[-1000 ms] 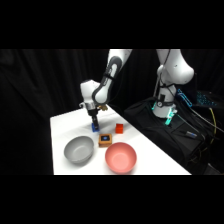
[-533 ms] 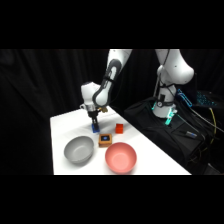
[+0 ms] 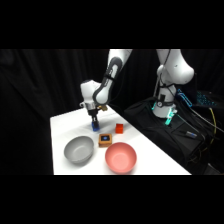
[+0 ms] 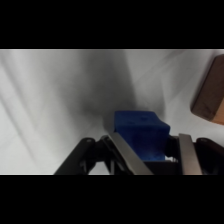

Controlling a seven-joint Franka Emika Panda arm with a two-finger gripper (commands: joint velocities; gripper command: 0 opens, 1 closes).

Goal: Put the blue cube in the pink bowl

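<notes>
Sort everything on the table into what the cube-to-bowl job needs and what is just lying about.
Belongs to the job:
- blue cube, between the fingers of the tool
- pink bowl

Just lying about:
- grey bowl
- brown block with a blue mark on top
- red cube

White bench [image 3: 62, 125] has a grey bowl [image 3: 78, 149], pink bowl [image 3: 120, 157], a brown block [image 3: 105, 140] with a blue mark on top and a red cube [image 3: 119, 128] sitting on it. The blue cube [image 3: 94, 129] looks maybe lifted off, hard to tell.
</notes>
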